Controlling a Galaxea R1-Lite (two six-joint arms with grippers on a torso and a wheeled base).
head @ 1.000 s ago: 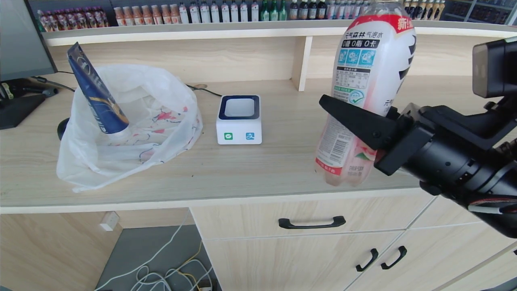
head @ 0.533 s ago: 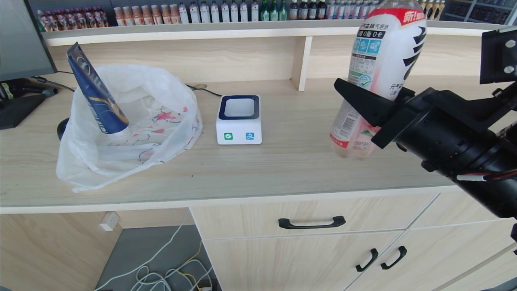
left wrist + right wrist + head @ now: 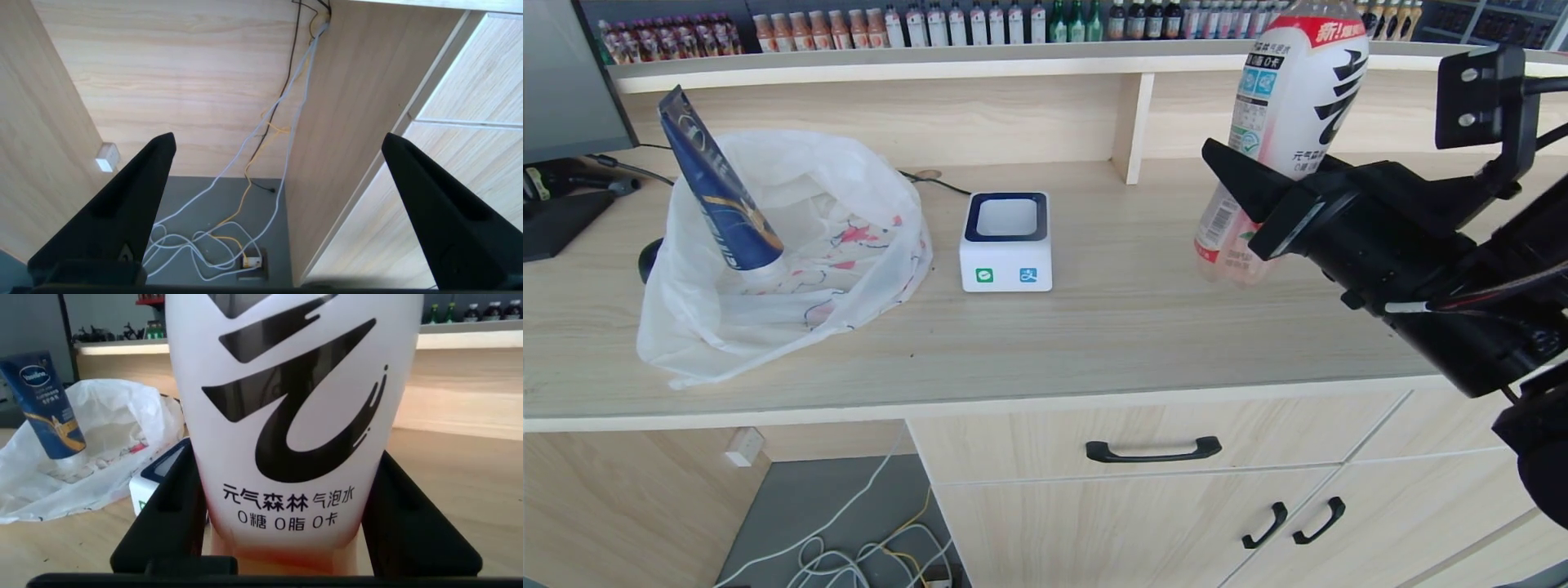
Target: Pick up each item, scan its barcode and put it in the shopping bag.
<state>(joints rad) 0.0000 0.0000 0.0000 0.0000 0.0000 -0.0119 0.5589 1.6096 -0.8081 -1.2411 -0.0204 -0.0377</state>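
Note:
My right gripper (image 3: 1278,204) is shut on a tall white and pink drink bottle (image 3: 1286,122), held upright above the right part of the wooden counter (image 3: 1094,335); the bottle's barcode faces left. The same bottle (image 3: 290,416) stands between my right gripper's (image 3: 290,539) fingers in the right wrist view. A white scanner box (image 3: 1006,242) with a dark-rimmed window sits mid-counter, left of the bottle. Further left lies the open white shopping bag (image 3: 776,245) with a blue tube (image 3: 719,192) leaning in it. My left gripper (image 3: 282,216) hangs open below counter height, over floor cables.
A raised shelf ledge (image 3: 1013,61) with a vertical divider (image 3: 1131,126) runs along the counter's back. A monitor and dark devices (image 3: 564,106) stand at the far left. Drawers with black handles (image 3: 1152,449) are under the counter. Bare counter lies between scanner and bottle.
My right gripper has moved the bottle back, away from the counter's front edge, turning it so its black lettering swings into view. The bag, tube and scanner stay put.

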